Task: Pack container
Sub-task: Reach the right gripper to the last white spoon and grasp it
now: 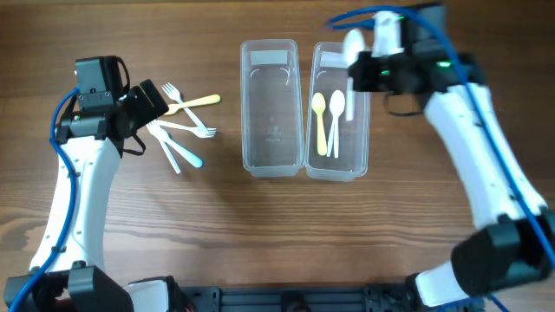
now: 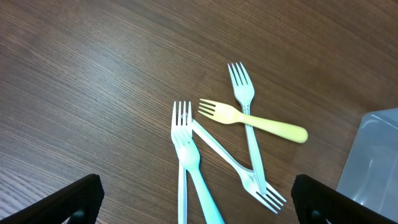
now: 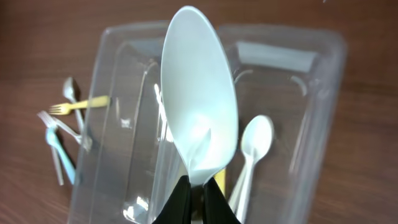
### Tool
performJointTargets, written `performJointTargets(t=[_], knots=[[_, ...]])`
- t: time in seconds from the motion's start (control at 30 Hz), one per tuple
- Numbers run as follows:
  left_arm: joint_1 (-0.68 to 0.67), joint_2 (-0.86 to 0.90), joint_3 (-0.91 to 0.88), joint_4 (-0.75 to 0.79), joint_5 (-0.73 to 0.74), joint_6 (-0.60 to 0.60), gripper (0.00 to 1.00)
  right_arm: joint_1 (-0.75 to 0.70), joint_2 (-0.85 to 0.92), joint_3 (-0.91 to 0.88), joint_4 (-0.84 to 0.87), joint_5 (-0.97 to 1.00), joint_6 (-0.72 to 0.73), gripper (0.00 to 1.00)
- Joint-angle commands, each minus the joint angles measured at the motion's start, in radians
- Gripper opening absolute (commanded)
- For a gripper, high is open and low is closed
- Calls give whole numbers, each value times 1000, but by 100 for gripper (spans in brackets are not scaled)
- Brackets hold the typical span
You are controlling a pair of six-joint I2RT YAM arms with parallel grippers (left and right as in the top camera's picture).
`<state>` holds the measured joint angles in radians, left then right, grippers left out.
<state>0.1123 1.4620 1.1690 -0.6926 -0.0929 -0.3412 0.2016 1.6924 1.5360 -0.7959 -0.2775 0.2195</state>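
Two clear containers stand side by side, the left one (image 1: 246,104) bare and the right one (image 1: 363,121) holding a yellow spoon (image 1: 320,121) and a white spoon (image 1: 337,114). My right gripper (image 1: 354,64) hovers over the right container's far end, shut on the handle of a white spoon (image 1: 354,41). From the right wrist, that spoon's bowl (image 3: 199,93) rises from the shut gripper (image 3: 197,200) above the container (image 3: 326,124). My left gripper (image 1: 153,106) is open above a pile of forks (image 1: 184,130). In the left wrist view, yellow (image 2: 267,124), white (image 2: 247,134) and blue (image 2: 200,180) forks lie between the wide-open fingers (image 2: 78,199).
The forks lie crossed over one another on the wooden table (image 1: 260,234), left of the containers. The right arm's white link (image 1: 486,147) stretches along the table's right side. The left arm's link (image 1: 78,199) runs down the left side.
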Motion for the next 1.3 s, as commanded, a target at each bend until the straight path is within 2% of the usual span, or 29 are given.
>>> performJointTargets(t=[0.0,0.1,0.17,0.27,0.3,0.4,0.47,0.57,0.63,0.8,0.93,1.03,1.17,1.27], knots=[[4,9,20,3,-9,20,100,61,116,-24,11,136,124,4],[4,9,20,4,-9,20,100,74,191,-24,22,136,124,4],[4,9,20,3,-9,20,100,74,198,-24,23,137,122,29],[4,9,20,4,-9,20,100,70,164,-11,23,178,114,44],[4,9,20,4,-9,20,100,67,137,-6,23,213,102,56],[4,9,20,4,-9,20,100,30,24,-3,22,381,54,74],[4,9,20,4,-9,20,100,-18,-35,-3,14,507,-32,80],[4,9,20,3,-9,20,100,-120,-66,-4,10,663,-228,82],[4,9,20,3,-9,20,100,-226,-60,-8,-5,665,-373,82],[4,9,20,3,-9,19,100,-537,9,-55,-9,370,-486,85],[4,9,20,3,-9,20,100,-699,101,-61,-6,188,-529,85],[4,9,20,4,-9,19,100,-757,205,-61,-5,159,-534,82],[4,9,20,4,-9,19,100,-750,281,-61,8,120,-551,77],[4,9,20,3,-9,19,100,-730,349,-61,16,169,-584,71]])
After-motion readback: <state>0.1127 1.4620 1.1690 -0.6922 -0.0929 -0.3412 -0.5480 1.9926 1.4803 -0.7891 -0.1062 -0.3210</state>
